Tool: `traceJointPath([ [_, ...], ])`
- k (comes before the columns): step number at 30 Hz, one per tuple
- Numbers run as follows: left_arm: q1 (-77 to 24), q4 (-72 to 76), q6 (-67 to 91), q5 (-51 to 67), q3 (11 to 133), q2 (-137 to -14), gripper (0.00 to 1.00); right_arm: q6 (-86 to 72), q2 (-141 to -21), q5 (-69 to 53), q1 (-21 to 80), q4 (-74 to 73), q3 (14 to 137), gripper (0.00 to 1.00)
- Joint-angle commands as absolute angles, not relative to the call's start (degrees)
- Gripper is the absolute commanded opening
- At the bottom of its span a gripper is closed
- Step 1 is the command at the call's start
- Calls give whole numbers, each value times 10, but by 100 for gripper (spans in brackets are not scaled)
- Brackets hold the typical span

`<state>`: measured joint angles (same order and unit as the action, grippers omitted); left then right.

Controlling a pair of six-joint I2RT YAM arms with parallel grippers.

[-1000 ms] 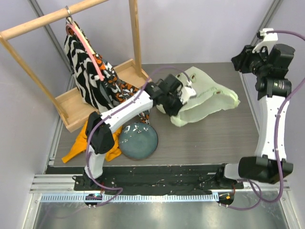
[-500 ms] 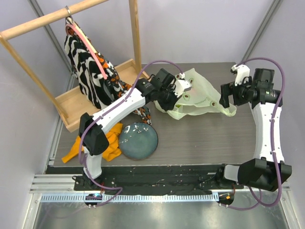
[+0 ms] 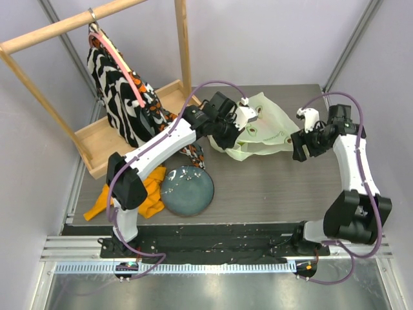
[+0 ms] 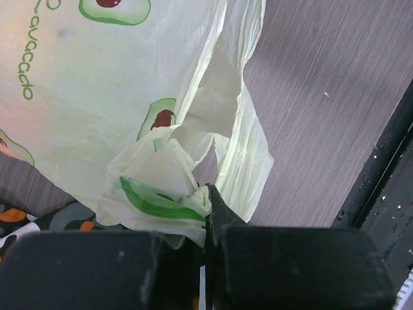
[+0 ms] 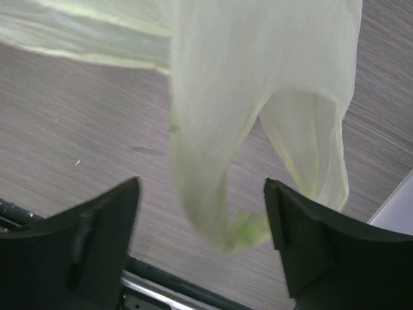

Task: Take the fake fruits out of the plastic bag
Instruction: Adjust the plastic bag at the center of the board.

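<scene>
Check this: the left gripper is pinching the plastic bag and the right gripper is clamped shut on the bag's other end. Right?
Not quite. The right gripper is open, not clamped shut: the right wrist view shows its jaws wide apart, with a loop of the plastic bag hanging between them. The left gripper does pinch the bag.

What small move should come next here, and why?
Probably close the right gripper: its jaws stand open with a hanging fold of the plastic bag between them, while the left gripper pinches the bag's opposite side.
</scene>
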<state>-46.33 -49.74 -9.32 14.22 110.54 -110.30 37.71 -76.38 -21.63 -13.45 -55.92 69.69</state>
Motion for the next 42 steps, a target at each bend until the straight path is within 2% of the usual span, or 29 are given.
traceJointPath([
  [1,-445,-492,-98,150,1135,-1107,0,320,-826,-203,-128,-430,733,60],
  [2,-438,-492,-98,153,1143,-1114,0,276,-862,-217,-128,-421,788,51],
  [3,-422,-491,-98,158,1151,-1120,0,256,-880,-230,-128,-411,823,31],
  [5,-401,-482,-86,162,1188,-1146,0,189,-945,-268,-128,-406,902,12],
  [6,-376,-477,-81,164,1205,-1158,0,157,-972,-275,-128,-387,979,3],
  [8,-351,-452,-42,170,1281,-1191,0,102,-1021,-286,-128,-363,1062,1],
  [12,-303,-405,-26,203,1469,-1321,0,-84,-1235,-280,-128,-303,1420,1],
  [14,-289,-362,-28,195,1552,-1349,0,-140,-1302,-257,-134,-269,1592,1],
  [15,-287,-339,-32,186,1559,-1354,0,-185,-1322,-229,-138,-215,1613,1],
  [16,-284,-287,-37,178,1557,-1344,0,-184,-1310,-219,-139,-189,1606,1],
  [19,-284,-210,-76,157,1521,-1289,0,-198,-1213,-241,-150,-118,1470,1],
  [22,-291,-227,-119,163,1485,-1251,0,-204,-1126,-319,-176,-133,1333,1],
  [23,-294,-242,-126,162,1464,-1225,0,-188,-1101,-327,-180,-142,1245,1],
  [27,-313,-337,-134,202,1311,-1145,0,-29,-935,-328,-185,-183,962,1],
  [28,-316,-366,-132,208,1219,-1126,0,-4,-903,-328,-185,-196,914,1],
  [30,-327,-375,-125,215,1116,-1064,0,64,-819,-319,-185,-253,793,1],
  [31,-337,-373,-121,223,1027,-1041,0,81,-797,-315,-185,-270,757,2],
  [32,-343,-367,-110,225,981,-1023,0,96,-772,-304,-185,-285,696,10],
  [33,-348,-360,-102,230,947,-993,0,121,-736,-295,-184,-311,673,40],
  [36,-362,-338,-65,237,875,-966,0,166,-690,-327,-178,-363,689,62],
  [39,-363,-329,-6,222,868,-962,0,193,-687,-372,-150,-422,817,72],
  [42,-364,-310,53,196,877,-956,0,234,-705,-372,-73,-503,941,74],
])
